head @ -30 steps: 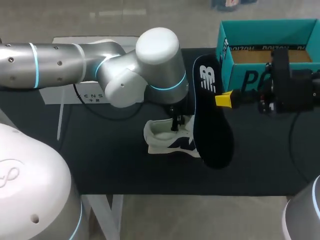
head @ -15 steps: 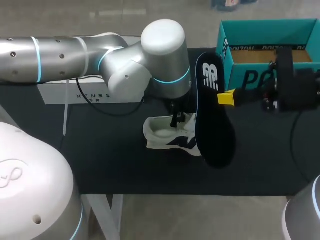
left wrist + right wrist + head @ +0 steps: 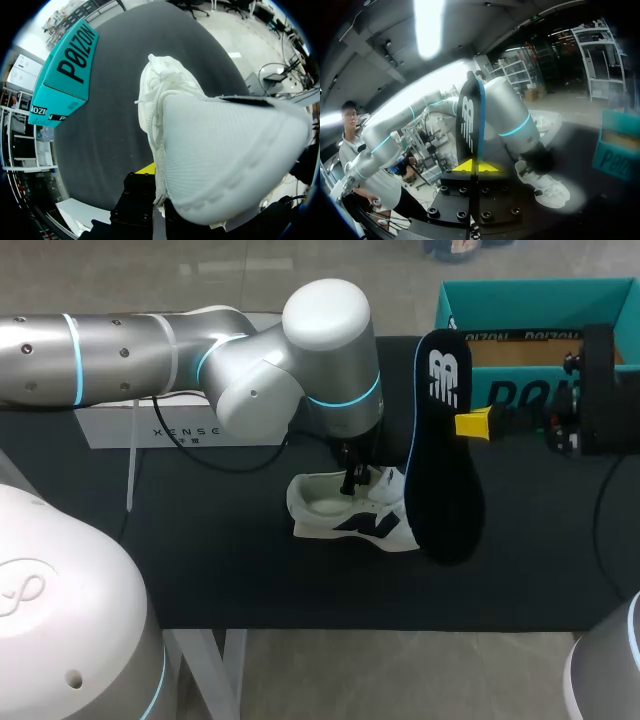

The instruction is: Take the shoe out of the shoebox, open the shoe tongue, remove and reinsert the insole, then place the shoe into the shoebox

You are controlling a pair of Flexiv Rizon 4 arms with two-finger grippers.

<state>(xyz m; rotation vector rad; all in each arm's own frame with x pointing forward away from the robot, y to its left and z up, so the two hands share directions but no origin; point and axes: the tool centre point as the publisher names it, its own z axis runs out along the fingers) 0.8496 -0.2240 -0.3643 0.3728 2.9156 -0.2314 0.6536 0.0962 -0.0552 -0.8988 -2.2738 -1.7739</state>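
The white shoe (image 3: 350,518) stands upright on the black table mat, its opening facing up. My left gripper (image 3: 352,480) comes down onto it and is shut on the shoe's tongue (image 3: 220,150), which fills the left wrist view between the fingers. My right gripper (image 3: 473,425) is shut on the edge of the dark insole (image 3: 445,465), which hangs in the air to the right of the shoe, clear of it. In the right wrist view the insole (image 3: 470,120) stands edge-on between the yellow tips of my right gripper (image 3: 476,166), with the shoe (image 3: 546,189) beyond.
The open teal shoebox (image 3: 520,295) stands at the back right, behind my right gripper; it also shows as the teal shoebox (image 3: 65,75) ahead of the shoe. A white box (image 3: 180,428) lies at the back left under my left arm (image 3: 250,370).
My right gripper has carried the insole to the right and a little up, away from the shoe. My left arm shifted slightly at first and still holds the tongue.
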